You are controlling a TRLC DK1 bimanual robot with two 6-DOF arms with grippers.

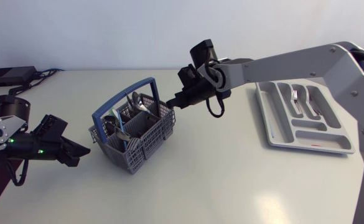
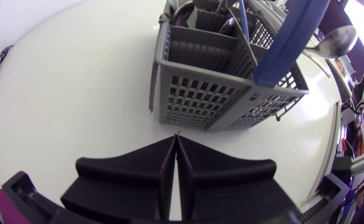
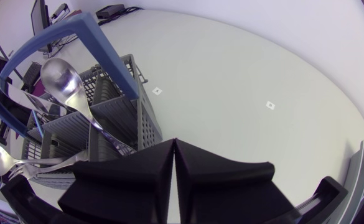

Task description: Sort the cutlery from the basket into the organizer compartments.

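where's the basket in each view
head view: basket left of the middle, between left gripper and right gripper.
left wrist view: basket just ahead of the left gripper.
right wrist view: basket beside the right gripper, partly under it.
shared landmark: its blue handle.

My left arm (image 1: pixel 10 134) comes in at nine o'clock, lying low; the left gripper (image 2: pixel 176 138) points toward four, fingers pressed together; my right arm (image 1: pixel 281 65) enters at three, stretched past centre toward nine, wrist seemingly tipped down; the right gripper (image 3: pixel 174 144) is likewise closed tight.
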